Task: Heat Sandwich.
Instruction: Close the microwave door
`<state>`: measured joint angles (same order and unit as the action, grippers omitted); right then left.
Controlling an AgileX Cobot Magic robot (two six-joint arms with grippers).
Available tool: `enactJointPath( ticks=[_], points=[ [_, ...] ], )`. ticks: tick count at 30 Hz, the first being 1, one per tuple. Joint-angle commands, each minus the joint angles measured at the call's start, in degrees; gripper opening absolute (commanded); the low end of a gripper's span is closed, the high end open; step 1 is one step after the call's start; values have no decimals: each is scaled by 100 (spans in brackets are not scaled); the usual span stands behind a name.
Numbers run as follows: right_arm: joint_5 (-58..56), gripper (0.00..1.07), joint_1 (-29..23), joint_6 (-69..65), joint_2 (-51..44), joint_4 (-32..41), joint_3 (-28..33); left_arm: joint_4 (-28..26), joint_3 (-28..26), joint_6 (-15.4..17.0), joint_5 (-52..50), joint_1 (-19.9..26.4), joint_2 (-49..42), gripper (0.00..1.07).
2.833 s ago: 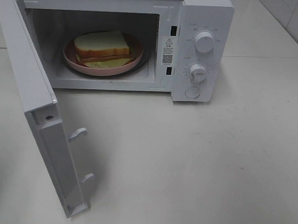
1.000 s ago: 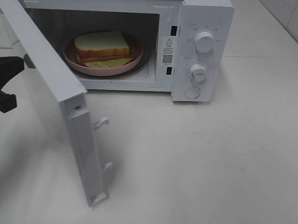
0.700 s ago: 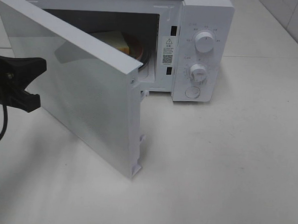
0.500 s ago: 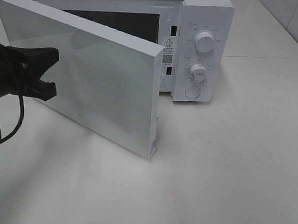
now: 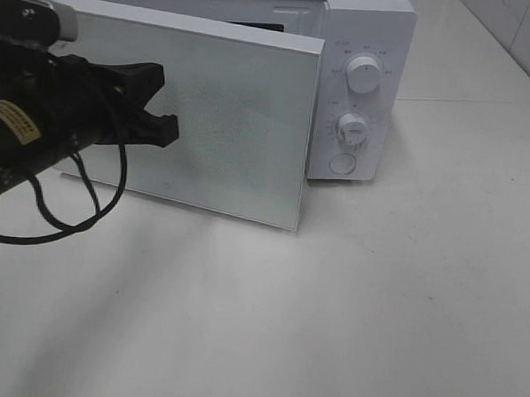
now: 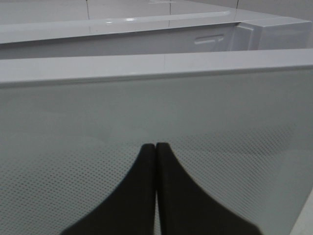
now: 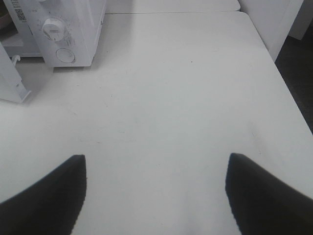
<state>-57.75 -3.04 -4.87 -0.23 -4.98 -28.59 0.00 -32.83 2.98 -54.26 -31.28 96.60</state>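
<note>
The sandwich is hidden behind the white microwave door [image 5: 243, 117], which stands only slightly ajar on the microwave [image 5: 363, 17]. My left gripper [image 5: 163, 104] is shut, and its black tips rest against the outside of the door [image 6: 205, 112]. In the left wrist view the two fingers [image 6: 146, 196] press together with nothing between them. My right gripper [image 7: 156, 156] hangs open and empty over the bare table, well to the right of the microwave [image 7: 73, 29].
Two round knobs [image 5: 364, 75] [image 5: 350, 127] and a round button [image 5: 341, 163] sit on the microwave's right panel. A black cable [image 5: 59, 223] loops below my left arm. The white table [image 5: 375, 302] stretches in front and to the right, and its right edge [image 7: 288, 98] shows in the right wrist view.
The door has swung from wide open to almost shut, hiding the sandwich and its plate. My left gripper came in from the left and followed the door rightward. The right gripper stays still.
</note>
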Motion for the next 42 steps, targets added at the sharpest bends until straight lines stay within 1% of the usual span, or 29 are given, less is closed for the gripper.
enactJointPath(
  ticks=[1,2,4,5,6,8,9,10,13,14,15,18,19,22,24,25,27,28,31,33,36,38,42],
  points=[
    [74,75,34,52,-155,-17,6,-378,-206,-195,74,-206,103,0],
    [74,75,34,52,-155,-17,6,-699,-361,-384,97,-390,223,0],
    [74,75,34,52,-155,-17,6,-1003,-504,-590,97,-561,332,0],
    [74,75,34,52,-155,-17,6,-1358,-653,-779,103,-710,441,0],
    [74,75,34,52,-155,-17,6,-1358,-653,-779,103,-710,441,0],
    [74,75,34,52,-155,-17,6,-1627,-814,-963,109,-831,567,0],
    [74,75,34,52,-155,-17,6,-1856,-1008,-1117,149,-951,682,0],
    [74,75,34,52,-155,-17,6,-1856,-1008,-1117,149,-951,682,0],
    [74,75,34,52,-155,-17,6,-2200,-1312,-1364,327,-1071,854,0],
    [74,75,34,52,-155,-17,6,-2361,-1513,-1564,407,-1134,968,0],
    [74,75,34,52,-155,-17,6,-2361,-1513,-1564,407,-1134,968,0],
    [74,75,34,52,-155,-17,6,-2550,-1793,-1868,407,-1192,1140,0],
    [74,75,34,52,-155,-17,6,-2676,-1931,-1919,430,-1192,1232,0],
    [74,75,34,52,-155,-17,6,-2796,-2068,-1919,493,-1192,1306,0],
    [74,75,34,52,-155,-17,6,-2991,-2257,-1994,556,-1192,1398,0],
    [74,75,34,52,-155,-17,6,-2991,-2257,-1994,556,-1192,1398,0],
    [74,75,34,52,-155,-17,6,-3100,-2395,-2126,596,-1192,1455,0],
    [74,75,34,52,-155,-17,6,-3203,-2521,-2280,642,-1192,1513,0],
    [74,75,34,52,-155,-17,6,-3237,-2630,-2378,728,-1192,1564,0],
    [74,75,34,52,-155,-17,6,-3266,-2744,-2521,728,-1163,1633,0],
    [74,75,34,52,-155,-17,6,-3306,-2825,-2532,733,-1094,1662,0],
    [74,75,34,52,-155,-17,6,-3415,-2979,-2532,865,-968,1719,0],
    [74,75,34,52,-155,-17,6,-3415,-3140,-2532,1049,-814,1742,0]
  ],
)
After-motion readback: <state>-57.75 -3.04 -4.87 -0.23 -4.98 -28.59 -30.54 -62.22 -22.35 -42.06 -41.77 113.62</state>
